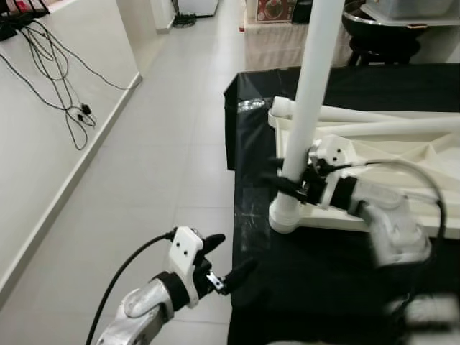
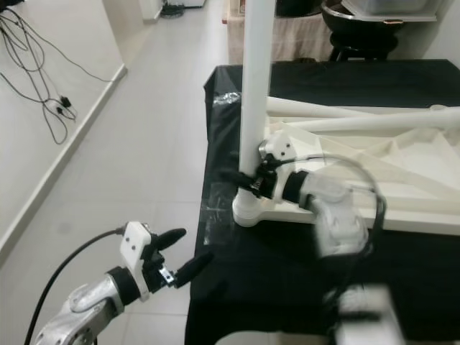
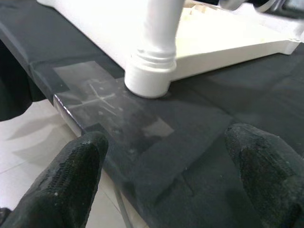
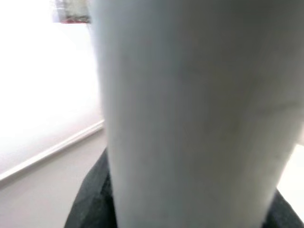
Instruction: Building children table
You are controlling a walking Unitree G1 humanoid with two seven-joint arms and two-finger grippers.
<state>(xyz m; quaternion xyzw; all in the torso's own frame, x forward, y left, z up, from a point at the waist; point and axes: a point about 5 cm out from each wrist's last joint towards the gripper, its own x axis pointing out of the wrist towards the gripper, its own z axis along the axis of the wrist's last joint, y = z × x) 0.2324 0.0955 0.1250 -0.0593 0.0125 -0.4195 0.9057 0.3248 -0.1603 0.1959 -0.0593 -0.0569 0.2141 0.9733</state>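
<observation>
We saw no readable brand or lettering on the parts. The white tabletop (image 1: pixel 374 154) lay upside down on the black-covered counter (image 1: pixel 309 266), its underside facing up like a shallow tray, and two loose white legs (image 1: pixel 388 122) lay flat across it, their long axes running along the counter. A third table leg (image 1: pixel 310 86) stood upright, long axis vertical, its ringed foot seated in the corner socket (image 1: pixel 286 214) nearest the counter's edge. Our right gripper (image 1: pixel 291 180) was clamped around that leg just above the socket; the right wrist view showed the white shaft close up. Our left gripper (image 1: pixel 224 263) hung beside the counter's edge over the tiled floor (image 1: pixel 165 144), its black fingers (image 3: pixel 71 180) spread apart and holding nothing. Cables (image 1: pixel 57 86) trailed down the wall on the left.
</observation>
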